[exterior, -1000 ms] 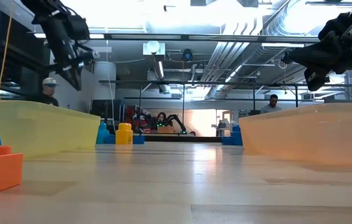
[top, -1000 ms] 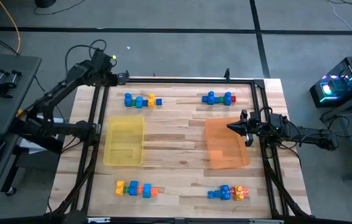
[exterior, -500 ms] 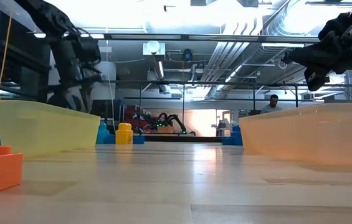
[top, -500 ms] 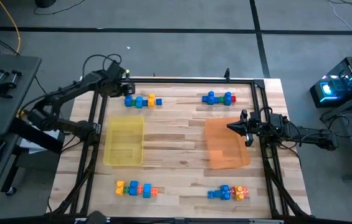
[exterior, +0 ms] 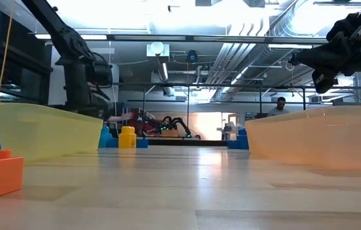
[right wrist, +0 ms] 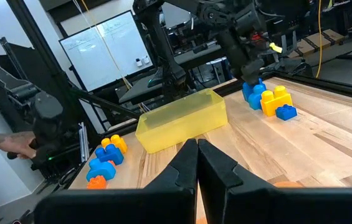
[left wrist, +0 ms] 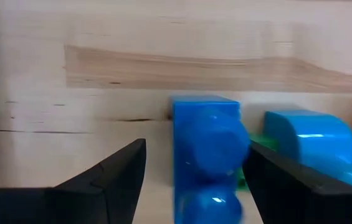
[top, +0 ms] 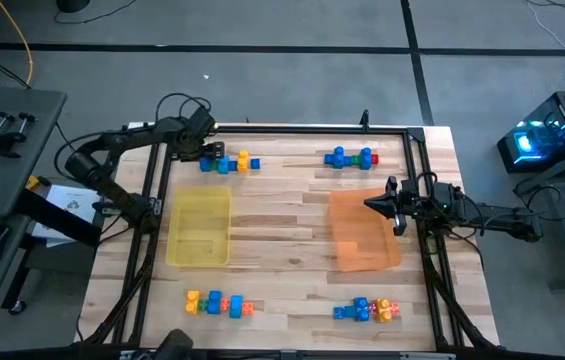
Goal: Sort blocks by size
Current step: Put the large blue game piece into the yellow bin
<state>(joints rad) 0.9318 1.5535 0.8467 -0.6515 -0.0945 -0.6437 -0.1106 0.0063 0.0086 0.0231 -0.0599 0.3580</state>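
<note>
Four clusters of blocks lie on the wooden table: far left, far right, near left and near right. My left gripper is down at the far-left cluster. It is open, with one finger on either side of a blue studded block at that cluster's left end. Whether a finger touches the block, I cannot tell. My right gripper is shut with nothing in it, and hovers over the right rim of the orange tray.
A yellow tray stands left of centre and the orange tray right of centre, with bare wood between them. Black frame bars run along the table's left and right sides. A person's hand shows beyond the table.
My left gripper has come down from above the far-left corner. It now sits low at the far-left cluster of blocks. No block has moved.
</note>
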